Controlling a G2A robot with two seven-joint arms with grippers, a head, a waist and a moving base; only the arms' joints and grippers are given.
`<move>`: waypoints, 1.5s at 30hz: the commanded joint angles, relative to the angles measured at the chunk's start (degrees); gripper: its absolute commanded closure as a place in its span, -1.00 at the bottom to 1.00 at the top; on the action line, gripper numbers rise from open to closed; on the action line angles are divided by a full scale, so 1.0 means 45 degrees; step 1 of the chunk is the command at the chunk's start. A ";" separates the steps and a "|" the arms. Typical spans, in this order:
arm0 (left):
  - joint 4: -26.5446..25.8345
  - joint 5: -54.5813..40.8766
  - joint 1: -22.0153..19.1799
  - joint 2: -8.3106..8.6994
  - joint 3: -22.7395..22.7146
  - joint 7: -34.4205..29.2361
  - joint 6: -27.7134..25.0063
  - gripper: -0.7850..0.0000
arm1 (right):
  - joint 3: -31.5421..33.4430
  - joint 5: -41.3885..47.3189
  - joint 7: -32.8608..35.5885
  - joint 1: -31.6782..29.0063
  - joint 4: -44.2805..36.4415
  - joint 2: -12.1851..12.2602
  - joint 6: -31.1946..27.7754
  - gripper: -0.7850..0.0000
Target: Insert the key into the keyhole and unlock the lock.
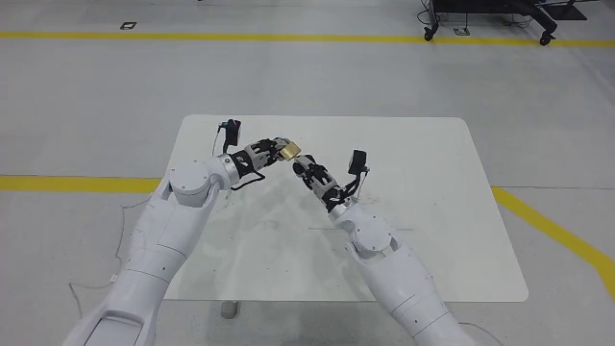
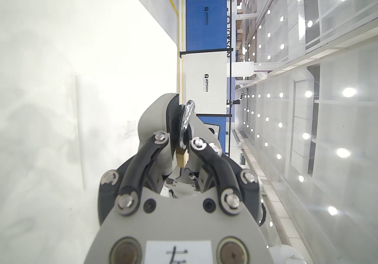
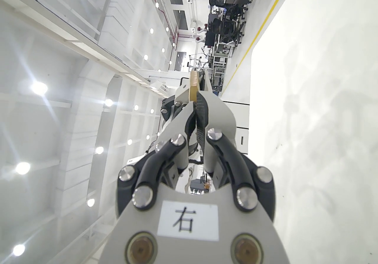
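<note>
**Top view.** Near the centre of the frame, two white arms are being held tip to tip above a white table point(image 1: 432, 250). A small brass lock point(image 1: 290, 151) is being gripped by the left gripper point(image 1: 277, 148), whose arm enters from the lower left. The right gripper point(image 1: 304, 164), on the arm from the lower right, is being held touching or just beside the lock. Which of the two cannot be told.

**Left wrist view.** At mid-frame the left gripper point(image 2: 184, 120) is being kept clamped on the lock's silver shackle point(image 2: 189, 113). The brass body point(image 2: 182, 159) is showing just below, between the fingers. Because only the thin shackle is being pinched, the body is judged likely to swivel when it is pushed or twisted. The push would then be lost, or the lock dropped to the table.

**Right wrist view.** Just above centre the right gripper point(image 3: 196, 108) is being held with its fingers pressed together. Whether a key is being pinched there cannot be told. The lock point(image 3: 193, 84) is seen edge-on just past the fingertips. The keyhole is hidden, so alignment cannot be judged. A slight tilt could jam the key against the brass or slide it between the pads. A hard twist could turn the whole lock rather than open it.
</note>
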 commanded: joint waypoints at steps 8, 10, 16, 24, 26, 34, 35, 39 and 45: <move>-0.0078 0.0069 0.0043 0.0054 -0.0136 -0.0300 -0.0763 1.00 | 0.0744 0.5096 0.3072 0.0324 0.1130 -0.0084 0.0301 1.00; -0.0126 0.0154 0.0058 0.0065 -0.0141 -0.0329 -0.0947 1.00 | 0.0806 0.5658 0.3359 0.0377 0.1331 -0.0105 0.0392 1.00; -0.0372 0.0565 0.0157 0.0099 -0.0123 -0.0293 -0.1731 1.00 | 0.1154 0.8191 0.5291 0.0671 0.2075 -0.0143 0.1520 1.00; -0.0873 0.1505 0.0386 0.0183 -0.0120 -0.0033 -0.2652 1.00 | 0.1228 0.9385 0.6711 0.1127 0.2873 -0.0148 0.2743 1.00; -0.1024 0.1819 0.0461 0.0205 -0.0105 0.0098 -0.2770 1.00 | 0.1199 0.9417 0.6800 0.1185 0.2976 -0.0152 0.2775 1.00; -0.1616 0.2908 0.0714 0.0288 -0.0080 0.0497 -0.3338 1.00 | 0.1340 1.0309 0.7929 0.1293 0.3111 -0.0092 0.4175 1.00; -0.1766 0.3187 0.0775 0.0303 -0.0046 0.0585 -0.3475 1.00 | 0.1372 1.0608 0.8226 0.1317 0.3160 -0.0083 0.4604 1.00; -0.2158 0.3821 0.0985 0.0344 -0.0020 0.0911 -0.3889 1.00 | 0.1414 1.1023 0.8716 0.1408 0.3308 -0.0050 0.5417 1.00; -0.2659 0.4400 0.1341 0.0411 -0.0129 0.1426 -0.4491 1.00 | 0.1425 1.1962 0.9271 0.1525 0.3640 -0.0062 0.6532 1.00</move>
